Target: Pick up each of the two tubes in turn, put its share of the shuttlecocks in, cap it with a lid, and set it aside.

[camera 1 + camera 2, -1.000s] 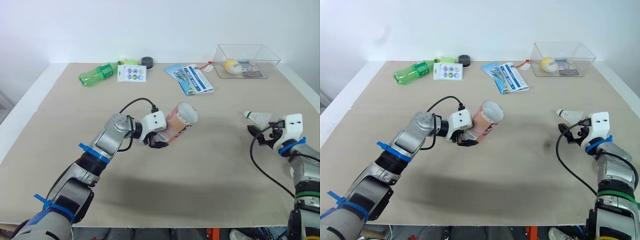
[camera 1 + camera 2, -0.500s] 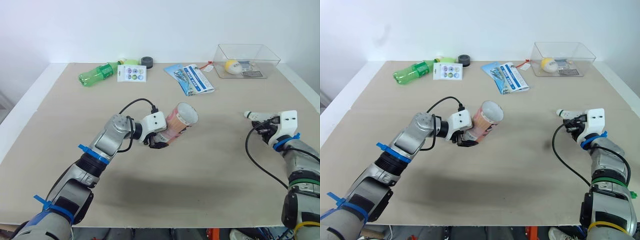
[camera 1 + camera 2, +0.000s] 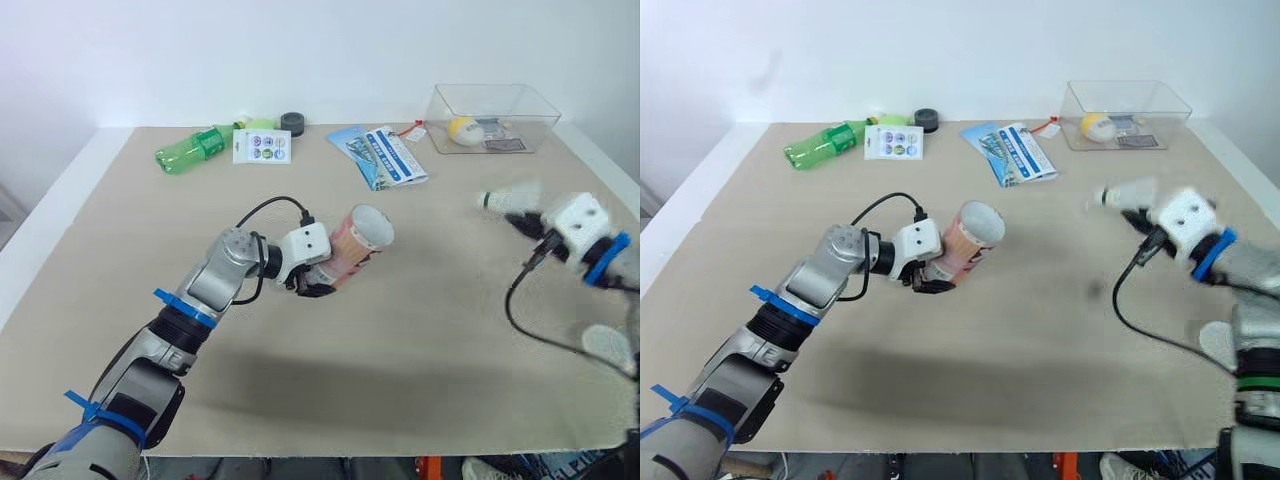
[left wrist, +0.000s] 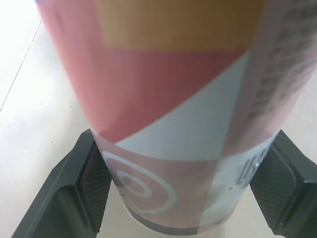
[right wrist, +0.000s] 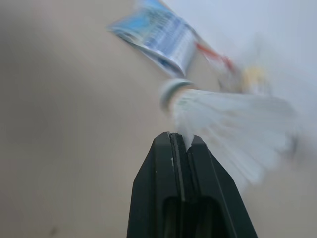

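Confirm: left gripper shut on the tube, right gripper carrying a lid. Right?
One error: the right gripper is shut on a shuttlecock, not a lid; the right wrist view shows its feathers pinched. The left gripper is indeed shut on the tube.

Green bottle (image 3: 192,149), leaflet (image 3: 378,156), clear box (image 3: 445,112), well apart

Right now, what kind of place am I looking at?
Probably a robot test bench: a plain table against a white wall, with stray props laid out, such as a green bottle, leaflet and clear bin.
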{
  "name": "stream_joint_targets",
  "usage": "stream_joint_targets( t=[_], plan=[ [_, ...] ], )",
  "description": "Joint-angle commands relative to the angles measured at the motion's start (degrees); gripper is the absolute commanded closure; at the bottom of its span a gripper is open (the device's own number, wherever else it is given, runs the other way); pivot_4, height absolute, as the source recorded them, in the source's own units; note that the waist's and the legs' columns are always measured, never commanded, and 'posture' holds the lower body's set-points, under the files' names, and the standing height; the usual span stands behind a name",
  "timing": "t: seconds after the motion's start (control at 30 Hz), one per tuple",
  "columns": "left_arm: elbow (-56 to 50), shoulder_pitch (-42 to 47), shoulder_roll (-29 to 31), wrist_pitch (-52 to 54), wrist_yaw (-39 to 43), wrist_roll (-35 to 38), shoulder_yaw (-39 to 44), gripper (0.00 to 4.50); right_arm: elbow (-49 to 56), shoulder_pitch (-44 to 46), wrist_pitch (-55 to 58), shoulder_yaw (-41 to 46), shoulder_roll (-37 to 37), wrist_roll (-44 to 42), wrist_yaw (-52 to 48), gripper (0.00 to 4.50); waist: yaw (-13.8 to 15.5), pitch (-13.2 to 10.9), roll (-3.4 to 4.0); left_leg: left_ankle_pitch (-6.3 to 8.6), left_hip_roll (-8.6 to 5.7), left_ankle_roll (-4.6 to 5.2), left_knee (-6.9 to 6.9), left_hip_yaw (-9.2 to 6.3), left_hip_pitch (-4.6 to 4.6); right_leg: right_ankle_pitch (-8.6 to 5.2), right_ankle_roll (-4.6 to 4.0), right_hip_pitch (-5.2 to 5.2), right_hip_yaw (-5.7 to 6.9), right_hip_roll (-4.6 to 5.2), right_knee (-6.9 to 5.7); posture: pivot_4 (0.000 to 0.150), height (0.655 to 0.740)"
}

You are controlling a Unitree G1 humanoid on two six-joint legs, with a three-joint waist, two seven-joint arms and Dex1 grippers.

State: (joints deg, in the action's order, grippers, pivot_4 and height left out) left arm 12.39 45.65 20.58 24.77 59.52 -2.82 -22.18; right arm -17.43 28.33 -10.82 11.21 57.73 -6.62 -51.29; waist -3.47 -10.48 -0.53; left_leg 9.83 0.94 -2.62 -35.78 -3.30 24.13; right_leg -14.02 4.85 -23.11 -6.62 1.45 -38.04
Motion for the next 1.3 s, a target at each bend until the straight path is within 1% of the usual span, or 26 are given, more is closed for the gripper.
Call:
stream_joint_targets(
  t=[0.03,0.1,0.17,0.27,0.33,0.5,0.7,0.8,0.83,0.9,0.97,1.07,1.1,1.17,1.23,1.3],
  plan=[
    [0.12,0.49,-0.92,-0.7,0.17,0.96,0.18,0.88,14.03,6.69,4.28,-4.5,2.81,-4.05,-8.66,4.47,-0.24,-0.01,-0.01,-0.01,0.04,0.0,-0.01,-0.02,-0.03,0.04,-0.05,0.01,0.03,-0.05,-0.01,0.15,0.74],
    [0.78,0.63,-1.38,-1.21,-0.05,1.13,0.22,0.88,17.45,11.3,6.29,-7.66,2.34,-5.6,-12.61,4.47,-0.66,-0.02,-0.04,-0.06,0.04,0.05,-0.02,-0.03,-0.06,-0.01,-0.25,0.03,0.04,-0.05,-0.01,0.15,0.74],
    [1.11,0.6,-1.61,-1.42,-0.15,1.15,0.19,0.88,19.48,15.4,6.06,-10.66,1.78,-6.54,-16.9,4.47,-0.64,-0.08,-0.13,-0.1,0.02,0.05,-0.06,-0.04,-0.02,-0.01,-0.28,0.03,0.05,-0.02,-0.01,0.15,0.74],
    [1.5,0.65,-1.75,-1.68,-0.01,1.1,0.18,0.88,20.98,20.23,6.23,-14.16,0.65,-7.62,-22.0,4.47,-0.45,-0.14,-0.25,-0.12,-0.05,0.06,-0.12,-0.06,0.14,-0.03,-0.21,0.03,0.05,0.05,0.03,0.15,0.74],
    [1.93,0.95,-1.92,-1.91,0.0,1.07,0.1,0.88,20.24,22.64,4.78,-15.84,-0.32,-7.51,-24.7,4.47,-0.41,-0.15,-0.25,-0.09,-0.08,0.03,-0.11,-0.04,0.21,0.05,0.04,-0.01,0.05,0.11,0.07,0.15,0.74],
    [2.53,1.56,-2.17,-2.12,0.01,1.1,0.14,0.88,14.29,24.89,-2.23,-18.26,-0.54,-4.51,-30.11,4.47,0.19,-0.17,-0.28,-0.07,-0.06,0.02,-0.03,-0.07,0.22,0.0,0.01,-0.07,0.1,0.09,0.07,0.15,0.74],
    [2.23,1.17,-2.12,-1.86,-0.02,1.18,0.11,0.88,11.82,25.81,-7.04,-19.43,-1.61,-4.36,-34.16,4.47,0.24,-0.17,-0.28,-0.07,-0.04,0.02,0.02,-0.06,0.2,0.0,-0.03,-0.09,0.1,0.08,0.06,0.15,0.74],
    [2.05,1.0,-2.24,-1.78,-0.11,1.11,-0.08,0.88,11.16,25.85,-6.85,-20.09,-2.23,-4.67,-35.9,4.47,0.27,-0.17,-0.28,-0.07,-0.04,0.02,0.01,-0.06,0.19,0.01,-0.04,-0.09,0.1,0.08,0.06,0.15,0.74],
    [1.94,0.91,-2.26,-1.74,-0.15,1.1,-0.13,0.88,10.87,26.03,-7.36,-20.18,-2.75,-4.76,-36.19,3.85,0.27,-0.17,-0.28,-0.07,-0.04,0.02,0.02,-0.07,0.19,0.01,-0.04,-0.09,0.1,0.07,0.06,0.15,0.74],
    [1.83,0.83,-2.35,-1.62,-0.24,1.12,-0.16,0.88,11.03,26.74,-5.24,-19.99,-3.62,-5.63,-36.43,3.03,0.27,-0.17,-0.28,-0.07,-0.04,0.02,0.01,-0.06,0.19,0.01,-0.05,-0.08,0.1,0.08,0.06,0.15,0.74],
    [1.76,0.79,-2.42,-1.53,-0.36,1.13,-0.14,0.88,10.84,27.6,-4.58,-19.66,-4.41,-5.85,-36.44,2.07,0.3,-0.17,-0.28,-0.07,-0.04,0.02,0.01,-0.07,0.19,0.02,-0.06,-0.09,0.1,0.08,0.04,0.15,0.74],
    [1.69,0.73,-2.41,-1.49,-0.44,1.14,-0.08,0.88,11.02,28.23,-0.91,-18.8,-4.95,-7.39,-36.66,0.49,0.43,-0.18,-0.28,-0.07,-0.04,0.02,0.01,-0.08,0.19,0.02,-0.06,-0.09,0.1,0.08,0.03,0.15,0.74],
    [1.67,0.7,-2.38,-1.48,-0.47,1.12,-0.07,0.88,11.21,28.89,2.98,-17.96,-5.41,-9.38,-35.96,0.05,0.47,-0.18,-0.29,-0.07,-0.04,0.02,0.01,-0.08,0.19,0.02,-0.06,-0.09,0.1,0.08,0.03,0.15,0.74],
    [1.72,0.7,-2.34,-1.6,-0.47,1.06,-0.09,0.88,10.47,31.03,10.35,-16.2,-6.56,-12.82,-34.04,0.05,0.52,-0.18,-0.28,-0.07,-0.04,0.02,0.01,-0.08,0.19,0.02,-0.07,-0.09,0.1,0.08,0.03,0.15,0.74],
    [1.86,0.78,-2.37,-1.87,-0.42,0.94,-0.28,0.88,6.97,33.71,12.54,-15.85,-7.47,-12.62,-33.25,0.05,0.55,-0.18,-0.28,-0.08,-0.03,0.02,0.01,-0.08,0.19,0.04,-0.11,-0.1,0.1,0.07,0.01,0.15,0.74],
    [2.02,0.98,-2.56,-2.14,-0.35,0.84,-0.52,0.88,1.87,36.06,8.29,-17.44,-7.88,-9.27,-34.47,0.69,0.57,-0.18,-0.28,-0.08,-0.03,0.03,-0.01,-0.08,0.18,0.05,-0.12,-0.11,0.11,0.07,-0.01,0.15,0.74]
  ],
)
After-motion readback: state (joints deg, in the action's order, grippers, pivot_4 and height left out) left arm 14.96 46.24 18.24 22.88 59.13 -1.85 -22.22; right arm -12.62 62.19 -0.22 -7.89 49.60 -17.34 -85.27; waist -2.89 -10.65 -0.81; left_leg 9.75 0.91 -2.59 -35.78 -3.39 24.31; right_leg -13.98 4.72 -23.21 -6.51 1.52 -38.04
